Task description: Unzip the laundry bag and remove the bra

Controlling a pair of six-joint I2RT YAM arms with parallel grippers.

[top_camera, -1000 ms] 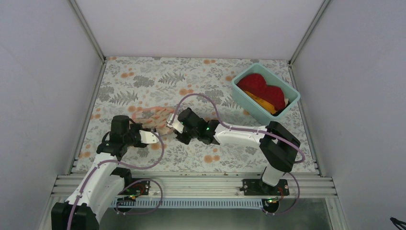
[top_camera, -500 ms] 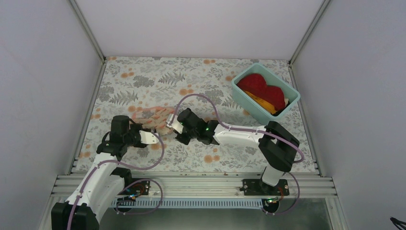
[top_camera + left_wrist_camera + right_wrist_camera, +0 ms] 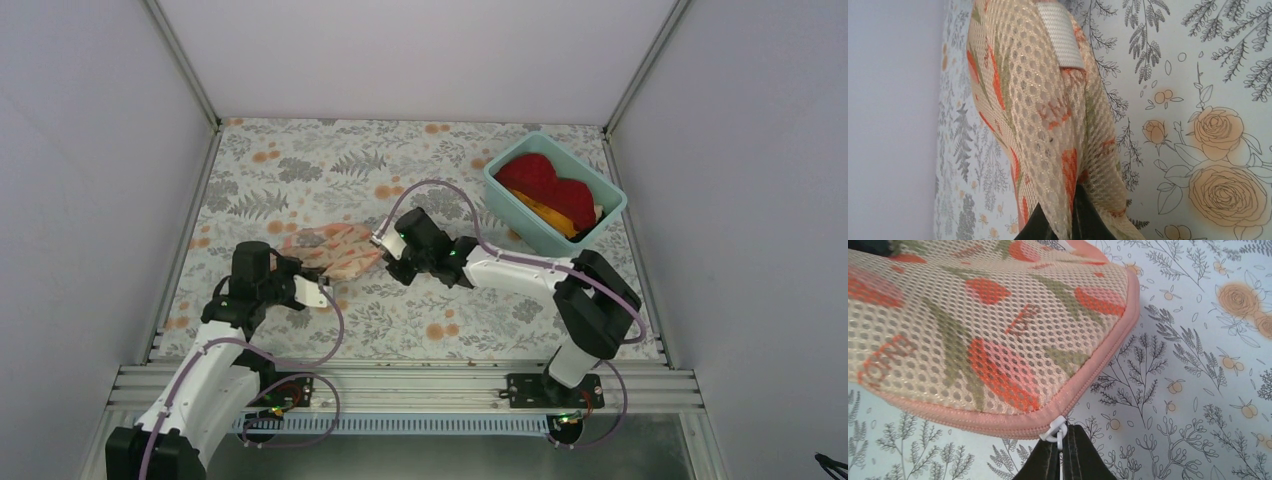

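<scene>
The laundry bag [image 3: 330, 250] lies zipped on the desk [image 3: 300, 160], well left of the teal tub [image 3: 520, 222]. The right pincer [image 3: 1060, 450] is clamped on the zipper pull [image 3: 1055, 432] at the bag's tub-side edge. The left pincer [image 3: 1068, 217] grips mesh at the end farthest from the tub.

The right hand [image 3: 384, 245] has swung rightward and farther up the desk [image 3: 470, 330], taking the zipper pull [image 3: 1057, 429] with it. The laundry bag [image 3: 335, 250] is now drawn out between both hands with more mesh showing. The left hand [image 3: 312, 292] has shifted slightly toward its base.
</scene>
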